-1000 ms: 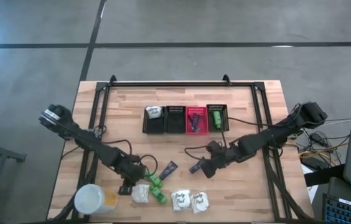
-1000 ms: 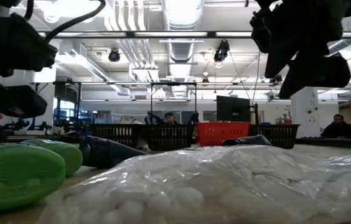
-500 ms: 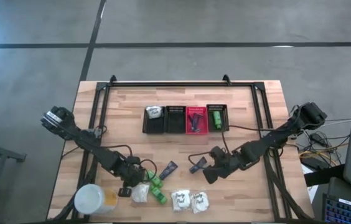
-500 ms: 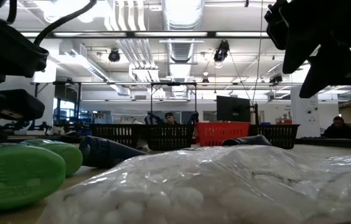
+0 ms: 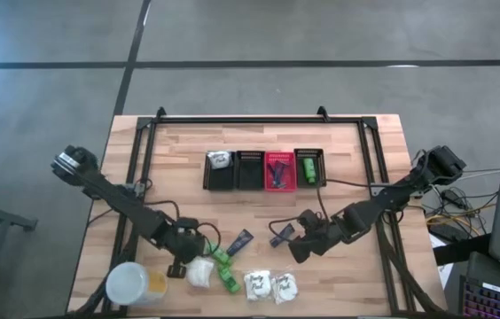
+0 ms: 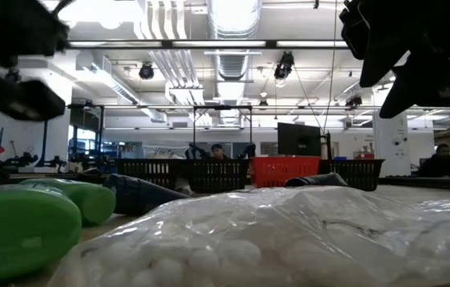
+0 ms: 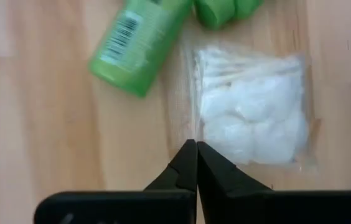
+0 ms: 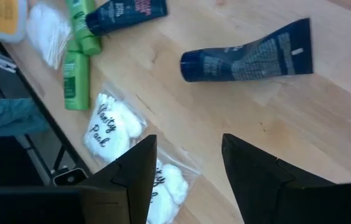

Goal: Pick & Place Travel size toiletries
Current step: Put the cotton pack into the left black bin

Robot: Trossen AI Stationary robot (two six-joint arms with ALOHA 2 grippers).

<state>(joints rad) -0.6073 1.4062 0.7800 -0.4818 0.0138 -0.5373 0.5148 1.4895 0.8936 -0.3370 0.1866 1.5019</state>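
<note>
With my left hand (image 7: 195, 163) clenched empty just beside a white packet (image 7: 253, 119) on the table (image 5: 179, 168), having edged back from it in the last second, my right hand (image 8: 187, 167) holds released above a dark tube (image 8: 248, 52), neither item yet picked.

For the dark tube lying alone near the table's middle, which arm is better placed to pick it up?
Probably the right. The right gripper is open and sits just beside that dark tube. The left gripper is shut, over by a white packet, farther away.
</note>
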